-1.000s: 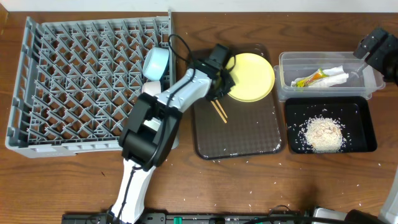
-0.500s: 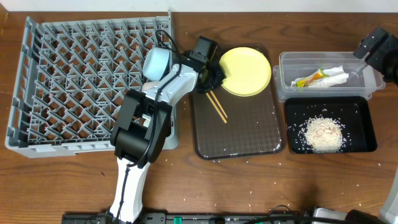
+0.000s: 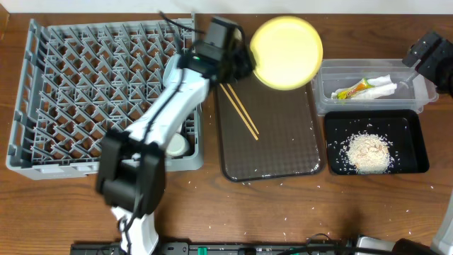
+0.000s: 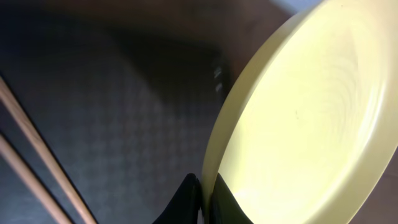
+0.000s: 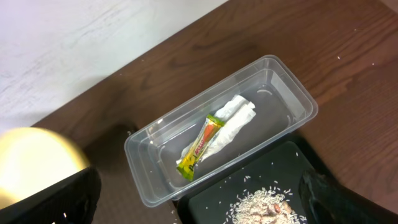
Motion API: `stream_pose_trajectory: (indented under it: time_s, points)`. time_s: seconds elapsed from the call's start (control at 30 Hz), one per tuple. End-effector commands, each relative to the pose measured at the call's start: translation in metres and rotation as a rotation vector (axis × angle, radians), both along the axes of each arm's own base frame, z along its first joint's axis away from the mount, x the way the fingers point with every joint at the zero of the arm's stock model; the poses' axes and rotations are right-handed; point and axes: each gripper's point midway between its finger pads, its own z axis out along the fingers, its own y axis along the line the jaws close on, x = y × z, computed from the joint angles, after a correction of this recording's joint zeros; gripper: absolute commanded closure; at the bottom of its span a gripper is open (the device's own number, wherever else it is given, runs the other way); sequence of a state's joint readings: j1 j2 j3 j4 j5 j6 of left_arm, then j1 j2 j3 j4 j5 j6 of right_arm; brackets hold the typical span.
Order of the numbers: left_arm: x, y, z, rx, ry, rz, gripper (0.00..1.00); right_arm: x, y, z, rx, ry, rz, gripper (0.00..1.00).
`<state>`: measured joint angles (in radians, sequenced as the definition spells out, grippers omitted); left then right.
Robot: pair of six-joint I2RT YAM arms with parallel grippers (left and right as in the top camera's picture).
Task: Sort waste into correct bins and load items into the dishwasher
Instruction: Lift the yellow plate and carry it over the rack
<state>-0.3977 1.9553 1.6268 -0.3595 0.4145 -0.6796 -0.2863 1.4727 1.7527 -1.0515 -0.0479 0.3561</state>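
Upper centre, the plate [image 3: 286,52] is plain pale yellow. The dish rack [image 3: 85,92] at left is grey, a diamond lattice. The serving tray [image 3: 283,149] is dark brown, finely checked; the chopsticks [image 3: 241,113] light tan. At right: a clear tub [image 3: 324,99], orange-and-green wrapper [image 3: 352,90], white napkin [image 3: 383,86], whitish rice [image 3: 368,152] on a glossy black tray [image 3: 410,131]. The surface [image 3: 283,212] is reddish-brown wood grain.

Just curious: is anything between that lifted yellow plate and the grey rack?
Nothing visible does: the left gripper holds the yellow plate in the air, with only its own arm toward the grey rack.
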Motion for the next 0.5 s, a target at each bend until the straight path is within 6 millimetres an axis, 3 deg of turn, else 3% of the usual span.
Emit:
stream_pose_trajectory:
  time_s: [0.0, 0.17, 0.33, 0.47]
  points:
    - [0.007, 0.035, 0.048, 0.005, -0.122, 0.018, 0.93, -0.001, -0.003, 0.002, -0.007, -0.004, -0.017, 0.01]
    - [0.014, 0.108, 0.078, 0.131, -0.208, 0.137, 0.93, -0.001, -0.003, 0.002, -0.007, -0.004, -0.017, 0.01]
    - [0.012, 0.194, 0.088, 0.34, -0.228, 0.3, 0.93, -0.001, -0.003, 0.002, -0.007, -0.004, -0.017, 0.01]
    - [0.006, 0.247, 0.088, 0.491, -0.215, 0.395, 0.93, -0.001, -0.003, 0.002, -0.007, -0.003, -0.017, 0.01]
